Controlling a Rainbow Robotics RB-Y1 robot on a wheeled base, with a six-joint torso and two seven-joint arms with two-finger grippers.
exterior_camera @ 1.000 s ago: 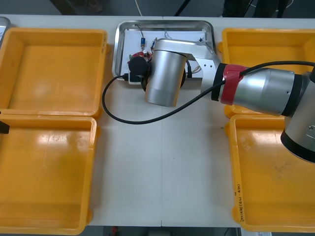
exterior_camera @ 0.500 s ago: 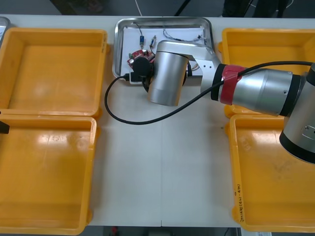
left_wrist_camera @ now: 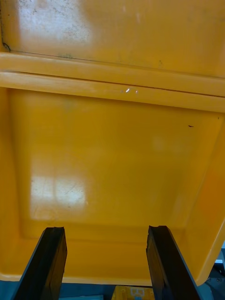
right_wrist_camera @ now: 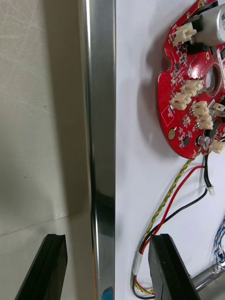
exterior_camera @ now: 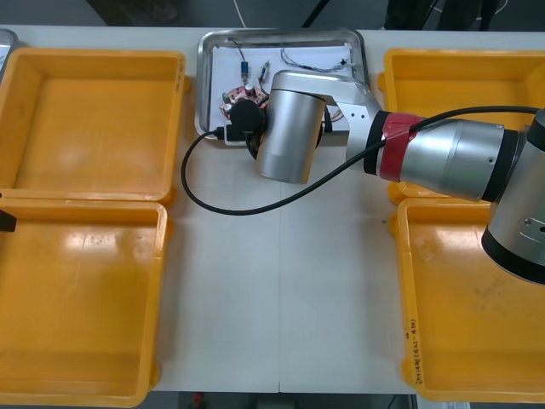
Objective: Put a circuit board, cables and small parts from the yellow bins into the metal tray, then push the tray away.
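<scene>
The metal tray (exterior_camera: pixel 203 85), white inside, lies at the table's far middle between the yellow bins. In it are a round red circuit board (exterior_camera: pixel 235 95) and thin cables (exterior_camera: pixel 308 58). My right arm's wrist (exterior_camera: pixel 288 128) hangs over the tray's near edge and hides part of it. In the right wrist view my right gripper (right_wrist_camera: pixel 107 267) is open, its fingers straddling the shiny tray rim (right_wrist_camera: pixel 101 140) without touching it. Beyond the inner finger lie the red board (right_wrist_camera: pixel 187 108), a red and yellow cable (right_wrist_camera: pixel 171 197), a black cable (right_wrist_camera: pixel 190 204) and a small metal part (right_wrist_camera: pixel 206 280). My left gripper (left_wrist_camera: pixel 107 262) is open over a yellow bin (left_wrist_camera: pixel 112 154).
Two yellow bins (exterior_camera: pixel 89 119) (exterior_camera: pixel 81 298) stand at the left and two (exterior_camera: pixel 464 72) (exterior_camera: pixel 473 307) at the right. The arm's own black cable (exterior_camera: pixel 192 192) loops over the table in front of the tray. The left gripper's tip (exterior_camera: pixel 7 221) shows at the left edge.
The tray has slid a little farther from me, with the right arm following it. The left arm has not moved.
</scene>
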